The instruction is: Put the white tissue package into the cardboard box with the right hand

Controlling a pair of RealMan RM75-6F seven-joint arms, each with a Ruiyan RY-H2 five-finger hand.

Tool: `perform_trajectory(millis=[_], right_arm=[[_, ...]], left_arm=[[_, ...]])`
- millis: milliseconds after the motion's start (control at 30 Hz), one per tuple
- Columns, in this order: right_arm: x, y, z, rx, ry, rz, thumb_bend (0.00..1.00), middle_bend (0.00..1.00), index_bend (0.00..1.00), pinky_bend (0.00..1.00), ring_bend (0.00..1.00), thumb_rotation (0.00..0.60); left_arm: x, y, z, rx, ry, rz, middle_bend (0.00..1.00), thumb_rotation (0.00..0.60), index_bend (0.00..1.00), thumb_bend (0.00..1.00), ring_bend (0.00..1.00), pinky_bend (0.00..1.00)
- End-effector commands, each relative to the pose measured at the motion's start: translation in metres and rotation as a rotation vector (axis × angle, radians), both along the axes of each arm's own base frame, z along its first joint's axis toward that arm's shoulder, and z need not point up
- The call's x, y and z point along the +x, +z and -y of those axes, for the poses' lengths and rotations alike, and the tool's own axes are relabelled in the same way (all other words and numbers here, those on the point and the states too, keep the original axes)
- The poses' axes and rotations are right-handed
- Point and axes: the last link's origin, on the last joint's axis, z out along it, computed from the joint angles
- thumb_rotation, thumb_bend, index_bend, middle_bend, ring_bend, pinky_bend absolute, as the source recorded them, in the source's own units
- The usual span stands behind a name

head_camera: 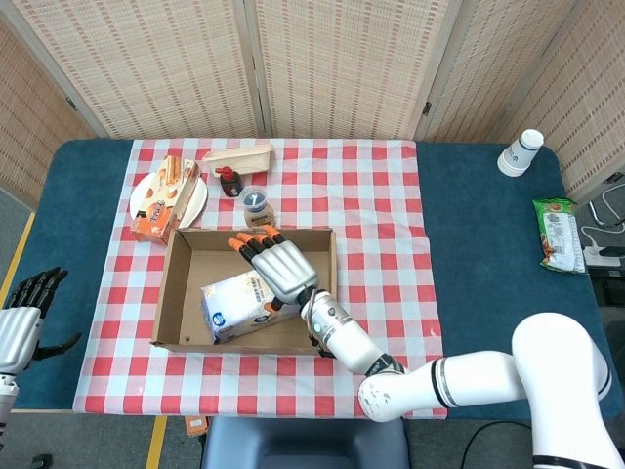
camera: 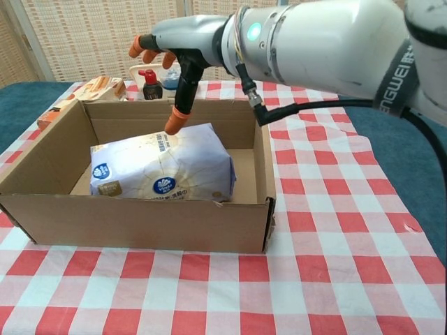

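Observation:
The white tissue package [head_camera: 239,303] [camera: 162,169] lies on the floor of the open cardboard box [head_camera: 180,273] [camera: 133,225], toward its front. My right hand [head_camera: 276,268] [camera: 183,47] hovers just above the package with fingers spread and nothing in it; its orange-tipped thumb points down close to the package top. My left hand [head_camera: 23,315] stays over the table's left edge, fingers apart and holding nothing.
Behind the box are a plate with a snack box [head_camera: 164,199], a small dark bottle [head_camera: 229,182], a wooden tray [head_camera: 238,156] and a small cup [head_camera: 255,200]. Paper cups [head_camera: 520,152] and a green packet [head_camera: 557,233] sit at the far right.

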Motion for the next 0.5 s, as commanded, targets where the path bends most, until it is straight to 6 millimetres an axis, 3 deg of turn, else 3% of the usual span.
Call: perform_trajectory(millis=[33,133,300,367,500], right_arm=[[-0.005,0.009,0.001,-0.021,0.002,0.008,0.0,0.0,0.0,0.0,0.0,0.6],[-0.01,0.025,0.001,-0.056,0.008,0.011,0.0,0.0,0.0,0.0,0.0,0.6],[-0.031,0.072,-0.005,-0.134,-0.01,0.005,0.0,0.0,0.0,0.0,0.0,0.6],[-0.045,0.092,-0.01,-0.176,-0.022,-0.017,0.0,0.0,0.0,0.0,0.0,0.6],[-0.093,0.138,-0.024,-0.317,-0.047,-0.089,0.0,0.0,0.0,0.0,0.0,0.6]], left_arm=[[0.0,0.0,0.0,0.0,0.001,-0.001,0.0,0.6,0.0,0.2,0.0,0.07],[-0.001,-0.001,0.0,-0.002,0.002,-0.005,0.0,0.6,0.0,0.2,0.0,0.07],[-0.001,-0.002,0.0,-0.005,0.004,-0.011,0.0,0.6,0.0,0.2,0.0,0.07],[0.0,-0.002,0.0,-0.005,0.003,-0.012,0.0,0.6,0.0,0.2,0.0,0.07],[0.0,-0.006,0.0,-0.013,0.002,-0.022,0.0,0.6,0.0,0.2,0.0,0.07]])
